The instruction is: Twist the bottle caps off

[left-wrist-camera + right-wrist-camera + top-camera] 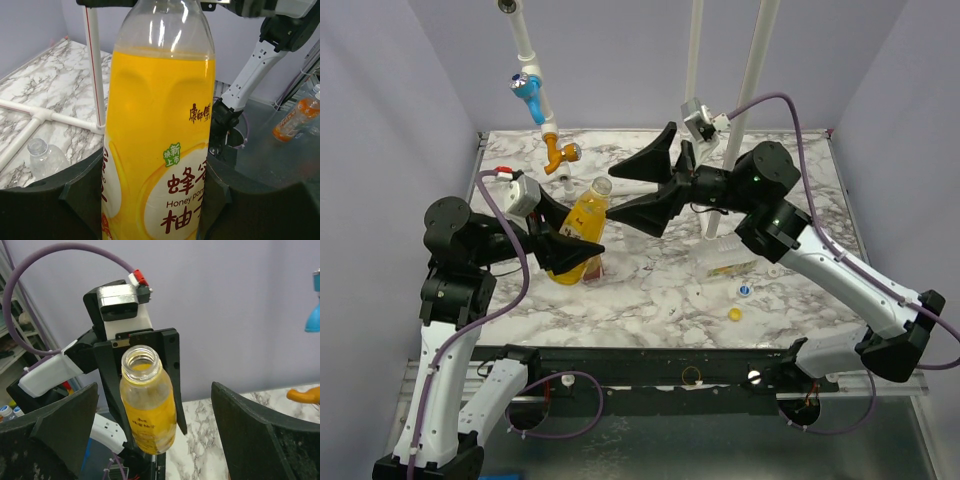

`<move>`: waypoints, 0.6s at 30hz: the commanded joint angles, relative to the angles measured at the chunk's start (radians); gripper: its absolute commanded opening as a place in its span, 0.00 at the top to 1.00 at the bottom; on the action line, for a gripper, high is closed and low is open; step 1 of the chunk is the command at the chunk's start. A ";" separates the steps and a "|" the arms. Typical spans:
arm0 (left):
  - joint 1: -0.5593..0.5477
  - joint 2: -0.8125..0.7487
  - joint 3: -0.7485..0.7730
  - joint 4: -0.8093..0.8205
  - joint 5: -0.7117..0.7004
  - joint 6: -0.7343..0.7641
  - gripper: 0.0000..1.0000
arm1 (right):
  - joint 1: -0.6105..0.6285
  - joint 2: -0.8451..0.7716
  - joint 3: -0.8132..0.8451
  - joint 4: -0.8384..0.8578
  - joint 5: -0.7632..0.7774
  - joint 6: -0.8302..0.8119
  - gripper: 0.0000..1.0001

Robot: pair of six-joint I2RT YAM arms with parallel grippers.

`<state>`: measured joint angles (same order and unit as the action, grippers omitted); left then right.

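Walling the marble worktop [650, 300] on its rear, left and right edges are plain lilac panels, and only the front edge, where the two arms are bolted, has none. Two white pipes [750, 70] rise near the rear edge, and a third carries a blue-handled tap [525, 85] over the rear left corner, so headroom there is tight. Bare marble runs along the front edge between the left arm and the caps.

The left tool [585, 232] is clamped around the middle of one yellow bottle [582, 222], held tilted over the left half of the worktop with its open neck towards the rear. The right tool [625, 193] reaches in from the right with its jaws spread wide, holding nothing, its tips just beside that neck and not touching it.

One clear bottle [45, 159] sits by the foot of a pipe, right of centre. Two caps lie close together near the front edge, right of centre: one blue-and-white cap [745, 290] and one yellow cap [734, 313].
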<state>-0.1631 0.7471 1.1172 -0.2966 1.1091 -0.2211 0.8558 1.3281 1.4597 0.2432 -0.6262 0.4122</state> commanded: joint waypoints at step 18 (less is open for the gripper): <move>0.000 0.025 -0.011 0.010 0.020 -0.011 0.99 | 0.037 0.169 0.072 0.145 -0.006 0.044 0.60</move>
<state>-0.1596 0.7864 1.1130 -0.3050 1.1042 -0.2268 0.8886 1.4807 1.5146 0.3748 -0.6468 0.4507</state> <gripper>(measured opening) 0.592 0.472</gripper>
